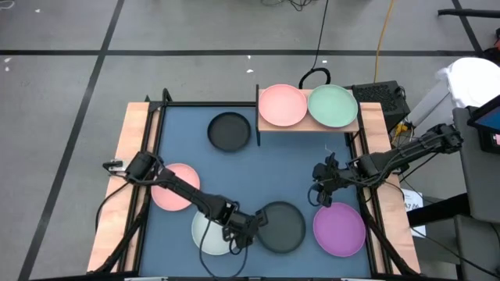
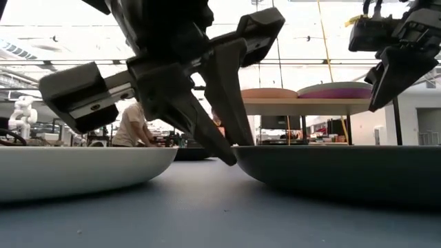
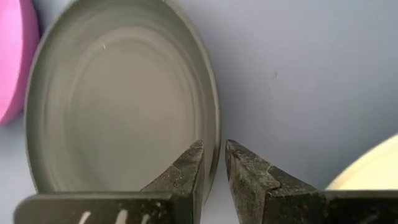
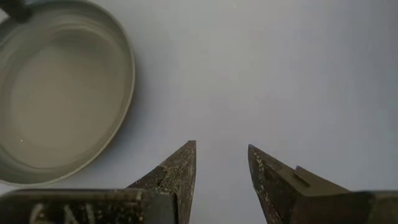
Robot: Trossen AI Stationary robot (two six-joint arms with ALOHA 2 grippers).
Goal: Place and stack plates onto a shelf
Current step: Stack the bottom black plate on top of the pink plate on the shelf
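Left wrist view shows your left gripper point(image 3: 214, 165) with fingers nearly together astride the rim of the dark grey plate point(image 3: 118, 99) at the bench's near edge, so a shallow bite could let it slip before the shelf point(image 1: 355, 123).

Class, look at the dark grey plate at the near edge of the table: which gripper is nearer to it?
Left. The left gripper straddles the rim of the near dark grey plate; the right gripper hangs beyond it, nearer the purple plate.
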